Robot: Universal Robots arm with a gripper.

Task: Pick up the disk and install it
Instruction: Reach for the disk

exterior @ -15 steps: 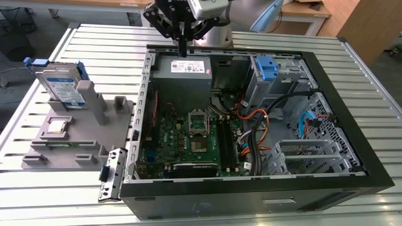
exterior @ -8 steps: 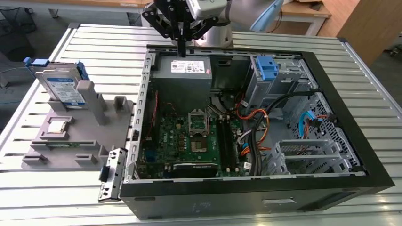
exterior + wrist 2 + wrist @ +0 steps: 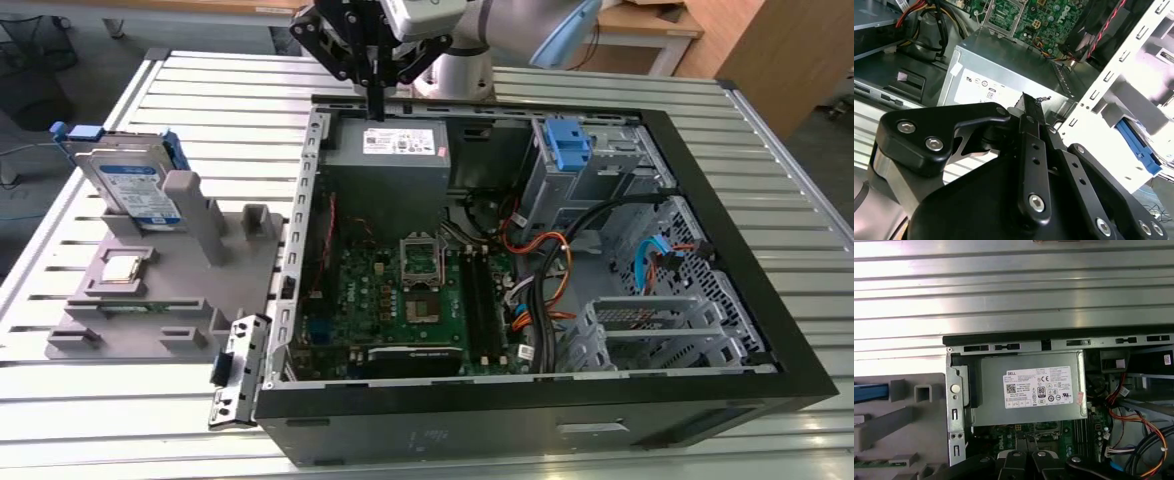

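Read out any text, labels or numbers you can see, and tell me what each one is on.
White label on the power supply: fine print and marks, too small to quote reliably.
White-and-blue label on the disk: too small to read.
Markings on the motherboard: too small to read.

Disk (image 3: 130, 186): a flat silver-grey drive with a white-and-blue label, framed by a blue carrier whose tabs project at the top. It stands on edge, slightly tilted, in a grey holder (image 3: 214, 290) at the exterior view's left, apart from the open case (image 3: 534, 415).
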